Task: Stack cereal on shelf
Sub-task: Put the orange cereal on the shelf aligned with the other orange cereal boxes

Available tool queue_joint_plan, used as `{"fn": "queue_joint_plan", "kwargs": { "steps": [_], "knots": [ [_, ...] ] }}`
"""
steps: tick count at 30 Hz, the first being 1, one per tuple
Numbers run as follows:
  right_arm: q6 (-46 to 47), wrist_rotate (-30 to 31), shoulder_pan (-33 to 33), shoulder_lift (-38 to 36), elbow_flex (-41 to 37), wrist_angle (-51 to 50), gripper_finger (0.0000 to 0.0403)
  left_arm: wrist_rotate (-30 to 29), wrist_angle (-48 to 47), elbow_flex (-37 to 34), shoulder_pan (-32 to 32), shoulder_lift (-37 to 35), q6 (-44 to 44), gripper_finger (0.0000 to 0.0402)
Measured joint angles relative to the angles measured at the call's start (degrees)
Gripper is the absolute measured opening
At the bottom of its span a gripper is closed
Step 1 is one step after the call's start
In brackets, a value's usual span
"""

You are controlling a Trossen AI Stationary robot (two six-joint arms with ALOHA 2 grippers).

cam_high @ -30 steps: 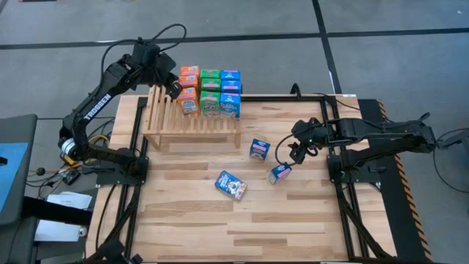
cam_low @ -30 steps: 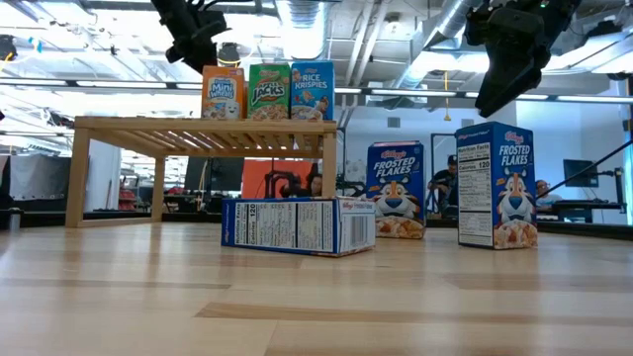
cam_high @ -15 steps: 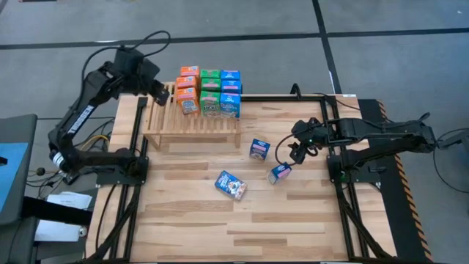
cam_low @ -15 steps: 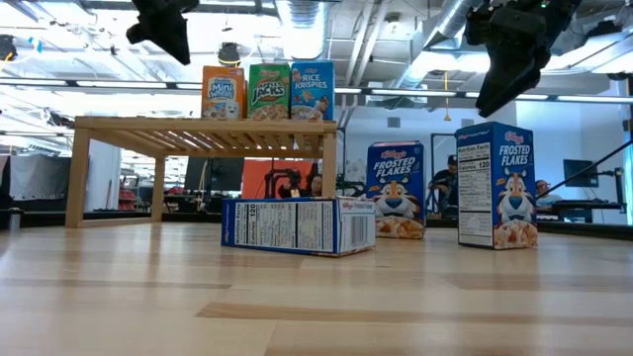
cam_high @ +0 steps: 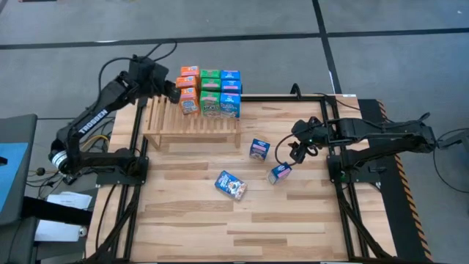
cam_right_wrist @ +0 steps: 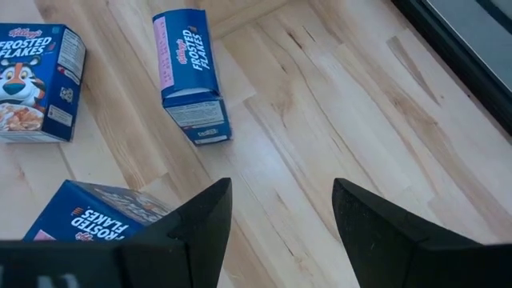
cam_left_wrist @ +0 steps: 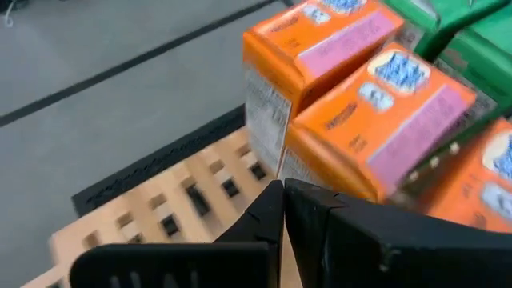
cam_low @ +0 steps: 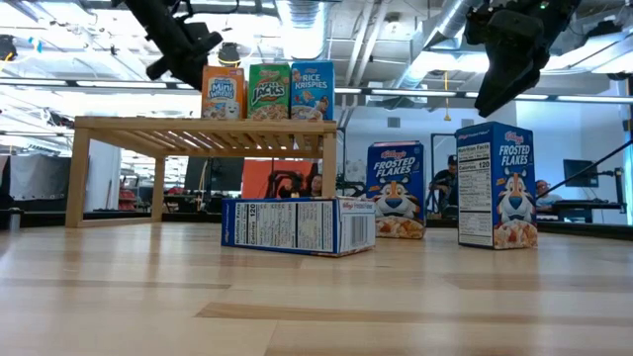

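The shelf (cam_high: pixel 192 122) stands at the table's eleven o'clock, carrying stacked cereal boxes in orange, green and blue across its far half. The left gripper (cam_high: pixel 173 91) sits against the orange stack (cam_high: pixel 188 89) at that end, fingers (cam_left_wrist: pixel 276 210) pressed together on nothing; I judge it is nudging or squaring that stack. Three blue boxes (cam_high: pixel 259 149) remain on the tabletop, two upright and one on its side (cam_high: pixel 230 185) near centre. The right gripper (cam_high: pixel 294 153) hangs to the right of the two upright boxes at three o'clock, fingers spread wide, nothing held. The next move calls for it to stay still while the left gripper keeps nudging the orange stack. Legible print: "Mini-Wheats", "Apple Jacks", "Rice Krispies" (cam_low: pixel 312 91) on the shelf; "Frosted Flakes" (cam_low: pixel 495 185) on the loose boxes.
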Motion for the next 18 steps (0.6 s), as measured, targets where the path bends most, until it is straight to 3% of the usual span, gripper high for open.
{"fn": "queue_joint_plan", "kwargs": {
  "steps": [18],
  "knots": [
    [-1.31,0.09,-0.02,0.00,0.00,-0.02,0.0240,3.17,7.79,-2.38,0.02,1.19,-4.99,0.0000]
  ]
}}
